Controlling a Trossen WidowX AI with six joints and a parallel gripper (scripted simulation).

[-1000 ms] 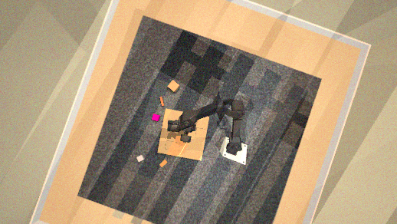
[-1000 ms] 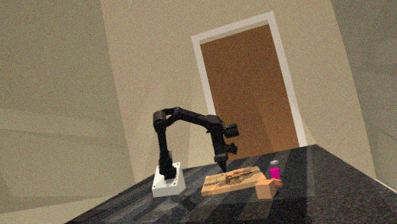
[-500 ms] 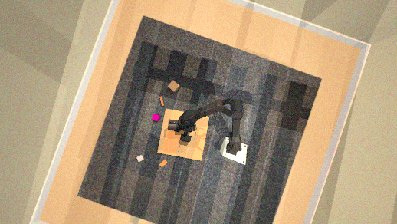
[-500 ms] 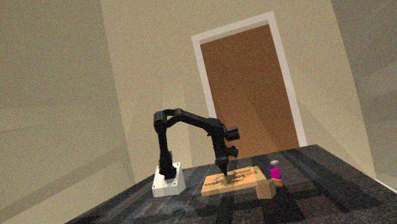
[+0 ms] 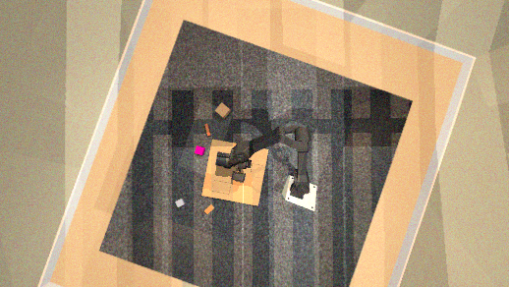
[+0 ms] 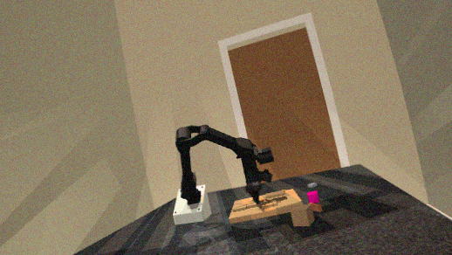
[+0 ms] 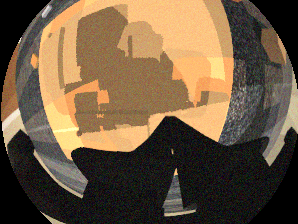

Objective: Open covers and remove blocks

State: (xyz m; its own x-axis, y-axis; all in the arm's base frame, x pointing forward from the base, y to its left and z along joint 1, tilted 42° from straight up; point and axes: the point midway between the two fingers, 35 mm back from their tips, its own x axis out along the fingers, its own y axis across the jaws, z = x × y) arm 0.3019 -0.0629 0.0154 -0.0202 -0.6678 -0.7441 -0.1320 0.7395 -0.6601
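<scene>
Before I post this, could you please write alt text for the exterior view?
A black robot arm on a white base reaches over a wooden puzzle board, its closed hand pointing down at it; a tan block and a magenta block sit beside the board, with a brown door behind.

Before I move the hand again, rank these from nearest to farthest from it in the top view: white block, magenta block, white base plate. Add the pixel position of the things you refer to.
From the hand [image 5: 239, 166] [image 6: 257, 202] [image 7: 169, 120]:
1. Magenta block [image 5: 199, 150] [image 6: 313, 196], just off the board's far side from the base.
2. White base plate [image 5: 309, 202] [image 6: 206, 214], under the arm's foot.

White block [image 5: 180, 202]: too close to call against the base plate.
</scene>
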